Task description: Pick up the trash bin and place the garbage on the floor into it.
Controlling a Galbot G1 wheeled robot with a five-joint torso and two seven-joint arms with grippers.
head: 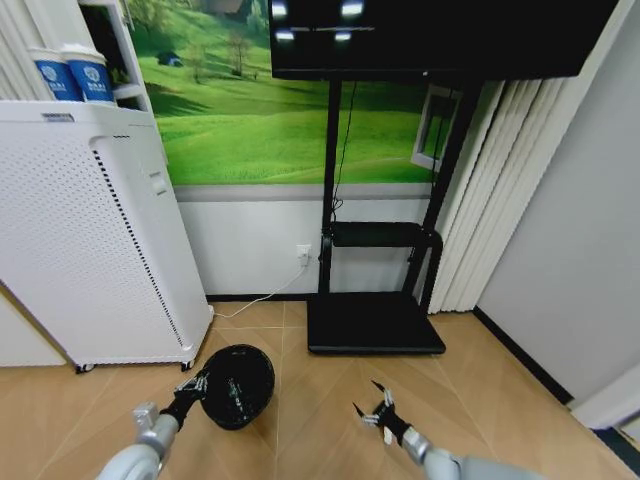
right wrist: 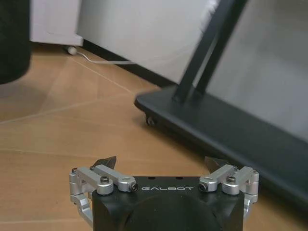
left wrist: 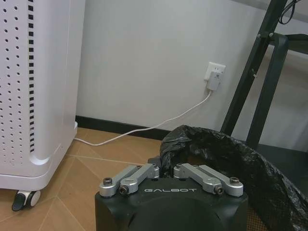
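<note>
Black plastic liner drapes over the rim of the trash bin [head: 238,385], which is held up off the wooden floor [head: 320,400] at the near left, just in front of the white cabinet [head: 90,230] and left of the black TV stand [head: 375,320]. The left hand [head: 196,386] has its fingers drawn together on the bin's near-left rim; in the left wrist view the fingertips meet right where the bunched liner [left wrist: 207,144] folds over the edge, so it appears to be pinching rim and liner together. The right hand [head: 378,407] hangs low over the floor to the right, well apart from the bin, its fingers spread wide and holding nothing.

The step in hand looks like reaching for garbage on the floor with the right hand. Meanwhile, the left grip should keep hold of the stiff rim itself and not just the loose liner, or the bag could slide out and leave the bin behind. A one-sided hold will let the bin tip, so the bin should be held still and upright, watching that it hangs steady and clears the cabinet's wheels and the white cable [left wrist: 144,130] along the wall. A small white piece of garbage can be made out on the floor by the right hand.
</note>
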